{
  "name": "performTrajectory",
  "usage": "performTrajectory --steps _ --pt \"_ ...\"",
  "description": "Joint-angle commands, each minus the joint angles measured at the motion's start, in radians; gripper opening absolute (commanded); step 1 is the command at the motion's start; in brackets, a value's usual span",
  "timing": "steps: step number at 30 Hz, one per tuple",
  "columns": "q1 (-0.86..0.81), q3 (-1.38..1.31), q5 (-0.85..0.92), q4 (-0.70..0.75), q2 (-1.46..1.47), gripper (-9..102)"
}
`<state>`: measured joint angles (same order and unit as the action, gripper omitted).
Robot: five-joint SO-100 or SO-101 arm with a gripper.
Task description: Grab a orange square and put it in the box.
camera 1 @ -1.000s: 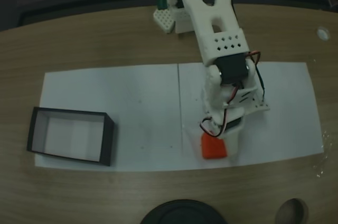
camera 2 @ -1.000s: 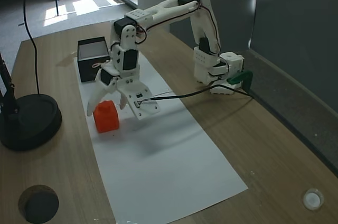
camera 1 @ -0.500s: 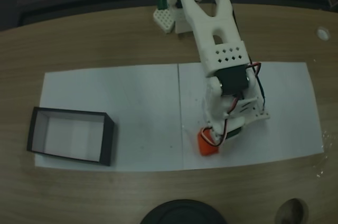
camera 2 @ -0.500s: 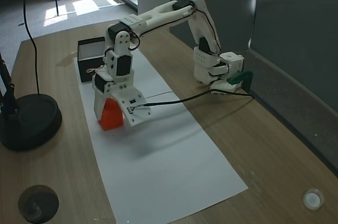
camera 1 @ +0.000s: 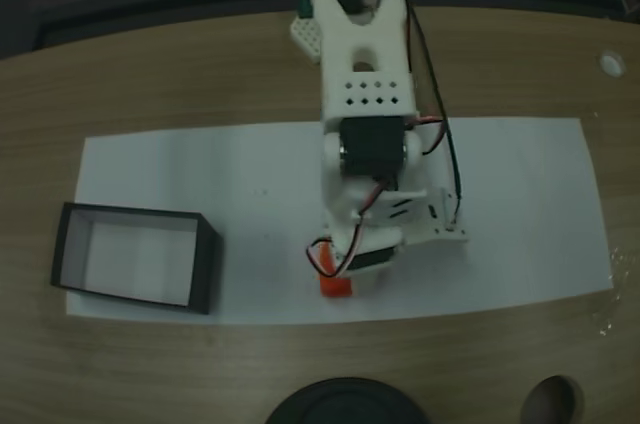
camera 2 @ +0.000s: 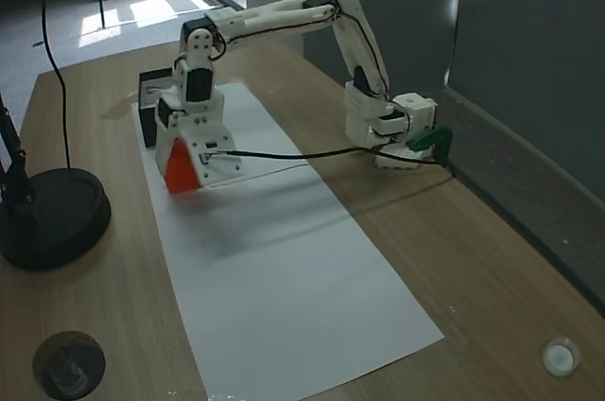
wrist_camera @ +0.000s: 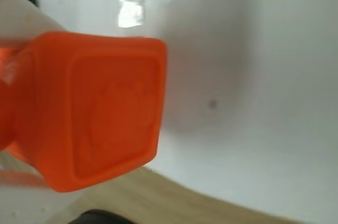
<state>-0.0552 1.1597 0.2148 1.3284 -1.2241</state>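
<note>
Wooden table carrying one white paper sheet. One gripper is clenching one orange square, holding it off the paper near the sheet's 6 o'clock edge. One box is sitting well apart at the square's 9 o'clock in that fixed view. One black round base is standing nearby.

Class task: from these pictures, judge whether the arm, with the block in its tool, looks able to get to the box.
Probably yes: the tool holds the orange square, and only bare white paper lies between it and the open-topped box.
</note>
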Motion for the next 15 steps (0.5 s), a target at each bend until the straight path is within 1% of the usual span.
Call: performTrajectory --steps 1,7,10,15 --pt "-0.1 -0.189 0.054 0.044 -0.186 2" --pt "-0.327 -0.365 0.149 0.094 -0.249 2" --pt "-0.43 -0.39 0.195 0.078 -0.235 2" --pt "-0.528 -0.393 0.227 0.035 -0.173 2"
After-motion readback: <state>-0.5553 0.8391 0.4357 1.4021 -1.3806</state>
